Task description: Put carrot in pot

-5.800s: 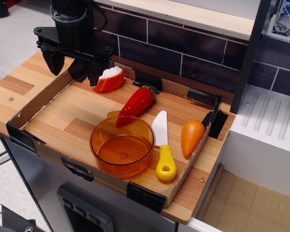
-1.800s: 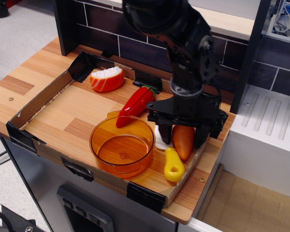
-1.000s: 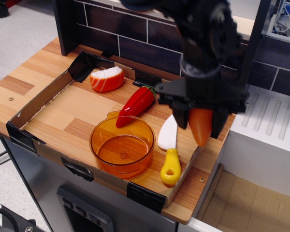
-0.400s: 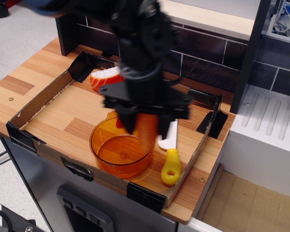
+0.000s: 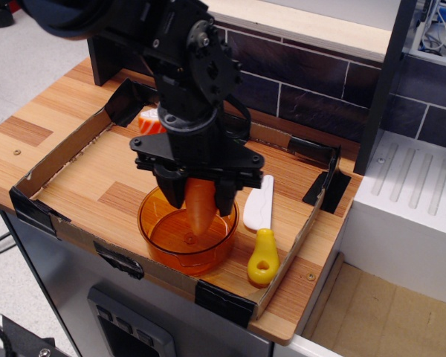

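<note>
My black gripper (image 5: 199,195) is shut on the plain orange carrot (image 5: 200,207). It holds the carrot upright, tip down, directly over the inside of the amber translucent pot (image 5: 163,238). The carrot's tip hangs within the pot's rim, close to its floor; I cannot tell whether it touches. The pot stands at the front middle of the cardboard tray (image 5: 52,160). The arm hides the pot's back rim.
A toy knife (image 5: 260,230) with white blade and yellow handle lies right of the pot. An orange-and-white slice toy (image 5: 147,122) peeks out behind the arm. The red pepper is hidden by the arm. A dark brick wall stands behind; a white block is at the right.
The gripper took hold of the carrot at the tray's right side, lifted it, carried it left over the pot, and has lowered it into the pot's opening.
</note>
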Motion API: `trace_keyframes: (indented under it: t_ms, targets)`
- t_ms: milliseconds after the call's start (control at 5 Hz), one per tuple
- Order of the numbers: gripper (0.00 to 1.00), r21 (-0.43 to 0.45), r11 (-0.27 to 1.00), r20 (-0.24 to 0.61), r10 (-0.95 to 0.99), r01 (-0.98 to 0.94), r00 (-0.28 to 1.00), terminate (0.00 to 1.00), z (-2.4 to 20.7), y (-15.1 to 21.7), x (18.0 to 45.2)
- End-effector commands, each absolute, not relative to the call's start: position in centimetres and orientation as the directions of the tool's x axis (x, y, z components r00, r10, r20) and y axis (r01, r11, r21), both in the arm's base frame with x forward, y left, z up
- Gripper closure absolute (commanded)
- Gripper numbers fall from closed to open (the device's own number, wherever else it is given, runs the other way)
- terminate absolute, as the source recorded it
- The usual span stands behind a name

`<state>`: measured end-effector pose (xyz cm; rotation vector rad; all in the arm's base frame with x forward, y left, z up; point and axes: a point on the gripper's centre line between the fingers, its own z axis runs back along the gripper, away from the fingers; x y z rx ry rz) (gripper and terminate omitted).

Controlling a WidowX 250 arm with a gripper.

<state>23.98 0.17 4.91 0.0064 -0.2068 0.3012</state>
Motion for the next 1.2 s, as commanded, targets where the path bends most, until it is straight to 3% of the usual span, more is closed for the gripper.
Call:
trace_keyframes:
  t_ms: [0, 200, 600, 800, 1000]
  targets:
    - [0.0, -0.011, 0.958, 0.205, 0.284, -0.288, 0.937, 0.0, 5.4, 0.3, 24.0]
    - [0.0, -0.034, 0.956, 0.208, 0.291, -0.29, 0.934, 0.0, 7.0, -0.1, 23.9]
    - [0.0, -0.096, 0.948, 0.262, 0.317, -0.302, 0.912, 0.0, 13.7, -0.8, 24.4]
    - [0.0, -0.096, 0.948, 0.262, 0.317, -0.302, 0.912, 0.0, 13.7, -0.8, 24.4]
    - [0.0, -0.096, 0.948, 0.262, 0.317, -0.302, 0.912, 1.0, 13.7, -0.8, 24.4]
